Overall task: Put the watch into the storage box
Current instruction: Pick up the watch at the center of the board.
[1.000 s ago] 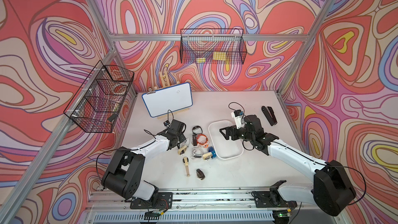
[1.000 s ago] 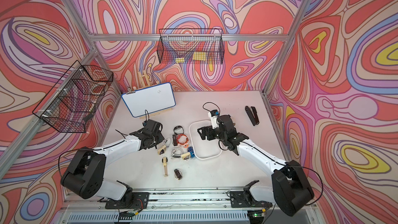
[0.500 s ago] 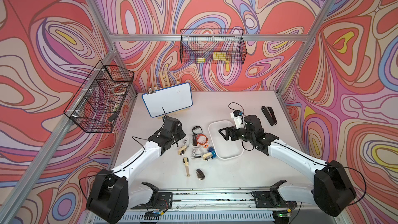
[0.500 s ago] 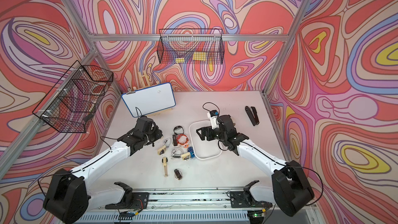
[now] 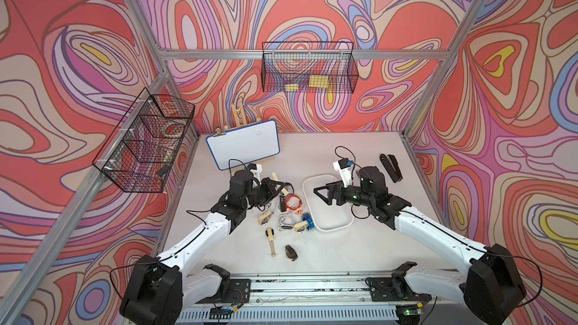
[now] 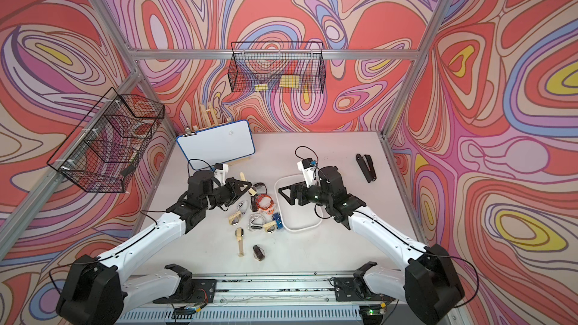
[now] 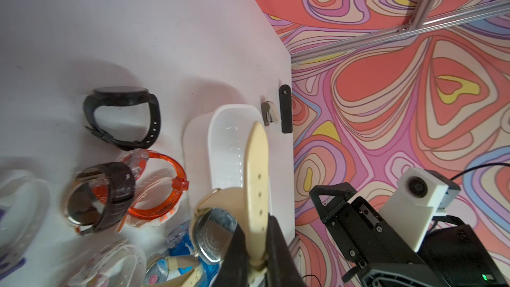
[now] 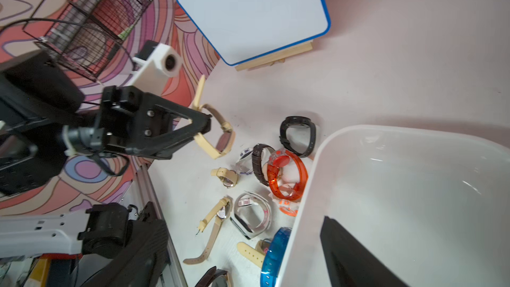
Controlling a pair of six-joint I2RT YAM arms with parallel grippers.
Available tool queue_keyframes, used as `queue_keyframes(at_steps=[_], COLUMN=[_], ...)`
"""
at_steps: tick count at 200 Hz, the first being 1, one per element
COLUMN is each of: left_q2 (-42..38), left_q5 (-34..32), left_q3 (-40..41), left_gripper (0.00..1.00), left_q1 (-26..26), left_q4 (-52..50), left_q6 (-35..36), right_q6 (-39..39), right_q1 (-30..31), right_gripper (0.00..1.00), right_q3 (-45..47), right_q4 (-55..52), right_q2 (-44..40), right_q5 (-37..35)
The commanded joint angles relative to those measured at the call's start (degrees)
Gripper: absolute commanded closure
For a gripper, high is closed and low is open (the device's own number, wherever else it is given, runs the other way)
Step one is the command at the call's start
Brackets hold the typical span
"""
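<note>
The watch [image 7: 256, 178], cream with a holed strap, was gripped by that strap in the left claw [image 7: 256, 244], whose jaws were pinched nearly shut on it. In the left wrist view the strap's long axis ran straight out from the claw, its free tip pointing at the box [image 7: 226, 139], and the case sat by the claw with its metal back showing. In the right wrist view the watch [image 8: 220, 133] curved into a loop past the claw tips, one strap tail sticking up. It was clear of the tabletop [image 5: 312, 151]. It was held left of the box, apart from it, in the air well above the pile [image 5: 287, 214]. The right claw [image 5: 322, 195] hung over the box [image 5: 328, 229] with jaws wide, gripping nothing.
</note>
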State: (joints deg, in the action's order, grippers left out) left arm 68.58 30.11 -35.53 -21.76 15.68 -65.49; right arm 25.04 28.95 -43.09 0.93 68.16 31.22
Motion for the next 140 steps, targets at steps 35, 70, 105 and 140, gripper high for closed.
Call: queue_keyframes(at_steps=[35,70,105,140], left_q2=[0.7,-0.7,-1.9,-2.6], left_q5=[9.6,11.1,11.5,11.2], left_q3=[2.8,5.1,7.3,7.9], left_gripper=[0.91,0.91,0.91,0.91], left_q1=[0.1,-0.2,-1.1,-1.6], left_q4=[21.9,24.1,24.5,24.4], left_q6=[-5.5,-3.6,-1.1,0.8], right_q6=[10.9,12.6,13.8,14.9], right_q1=[0.2,0.3,0.3,0.6], right_gripper=[0.23,0.30,0.32,0.36], right_q3=[-2.2,-6.0,-8.2,-10.4], right_q4=[3.6,2.3,1.9,0.7], right_q2=[4.6,8.8,10.0,13.0], right_q5=[9.2,10.2,9.9,10.8])
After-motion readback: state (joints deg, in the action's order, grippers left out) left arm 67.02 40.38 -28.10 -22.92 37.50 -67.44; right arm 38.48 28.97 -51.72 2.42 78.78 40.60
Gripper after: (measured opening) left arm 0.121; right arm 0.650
